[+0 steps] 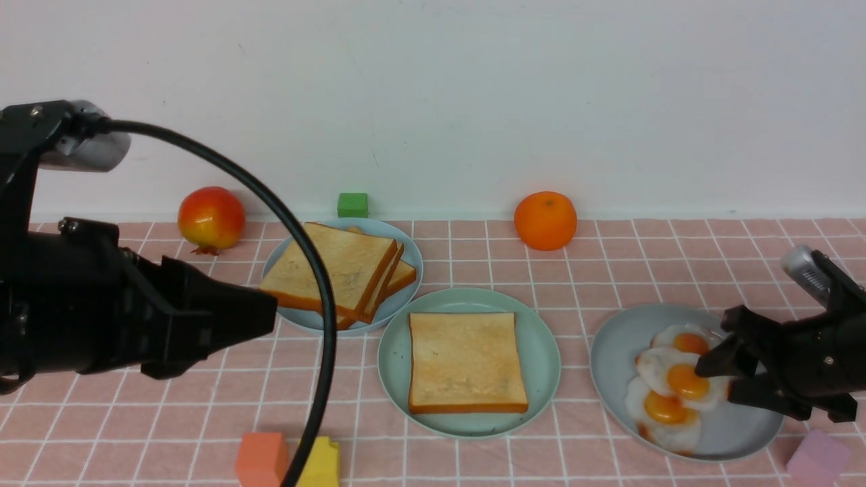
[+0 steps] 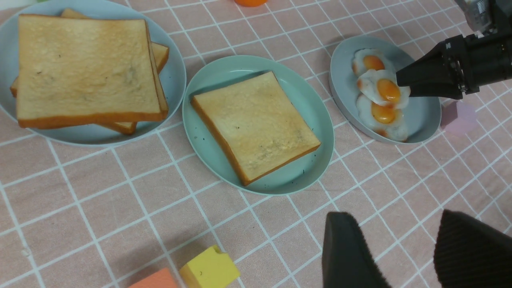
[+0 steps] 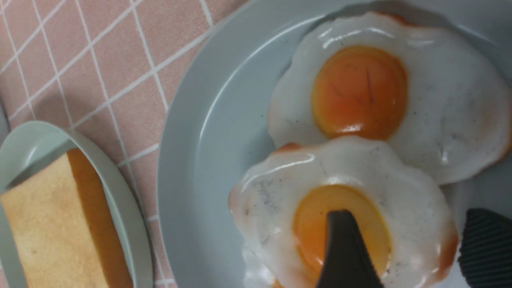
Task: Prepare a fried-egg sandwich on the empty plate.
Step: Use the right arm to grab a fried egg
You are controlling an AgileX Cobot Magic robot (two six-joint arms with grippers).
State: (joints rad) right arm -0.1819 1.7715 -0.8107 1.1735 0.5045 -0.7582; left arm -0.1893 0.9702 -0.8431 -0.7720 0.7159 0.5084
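Straddling the edge of the middle fried egg [image 1: 680, 379], the right jaws stood open, one finger over its yolk, seemingly to pinch it. Beyond their tips lay the plate [image 1: 544, 345], bearing one toast slice [image 1: 467, 362]. The left jaws hung open, empty.

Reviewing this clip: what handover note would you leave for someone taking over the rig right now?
Left gripper: jaws open, empty, above the cloth.
Right gripper: jaws open, astride the edge of the middle fried egg on the grey-blue plate; not closed.
Done: one toast slice lies on the mint-green plate.
Left: grip the egg, lay it on that slice, top with toast from the stack on the pale blue plate.
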